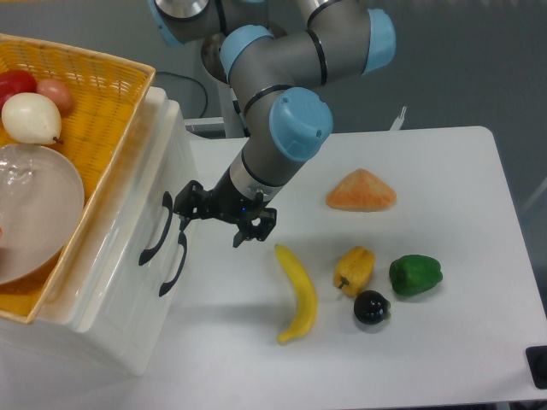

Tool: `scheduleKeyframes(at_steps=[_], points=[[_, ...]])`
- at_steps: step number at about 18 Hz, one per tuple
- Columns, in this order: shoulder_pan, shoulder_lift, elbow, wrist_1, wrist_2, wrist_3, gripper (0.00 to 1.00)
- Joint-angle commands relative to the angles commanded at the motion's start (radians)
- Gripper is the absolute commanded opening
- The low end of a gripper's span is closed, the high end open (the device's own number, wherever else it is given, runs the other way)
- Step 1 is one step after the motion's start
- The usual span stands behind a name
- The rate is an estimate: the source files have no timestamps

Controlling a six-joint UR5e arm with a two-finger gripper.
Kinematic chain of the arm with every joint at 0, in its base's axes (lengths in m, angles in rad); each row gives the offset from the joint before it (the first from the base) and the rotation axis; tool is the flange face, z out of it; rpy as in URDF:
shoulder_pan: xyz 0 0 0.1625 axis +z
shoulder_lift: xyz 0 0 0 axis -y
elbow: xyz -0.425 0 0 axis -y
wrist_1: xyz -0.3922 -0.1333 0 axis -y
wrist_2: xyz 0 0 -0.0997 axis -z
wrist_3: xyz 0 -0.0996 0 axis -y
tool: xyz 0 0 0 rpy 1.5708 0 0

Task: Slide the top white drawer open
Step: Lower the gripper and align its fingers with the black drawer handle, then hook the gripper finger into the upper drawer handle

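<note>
The top white drawer, at the surface's left edge, sits flush and closed, nothing slid yet. The claw hovers spread just beside its dark handle, gripping nothing; the whole pull remains.

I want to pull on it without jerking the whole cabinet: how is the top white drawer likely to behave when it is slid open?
The top white drawer looks like rigid glossy plastic, so it should probably slide stiffly rather than flex. Its dark handle is narrow and curved, so the gripper might slip off. The loaded yellow basket on top probably helps keep the cabinet still.
</note>
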Motion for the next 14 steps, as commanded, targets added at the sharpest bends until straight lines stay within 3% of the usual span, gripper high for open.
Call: scheduleKeyframes(at_steps=[14], points=[[-0.035, -0.018, 0.003, -0.002, -0.006, -0.006, 1.0]])
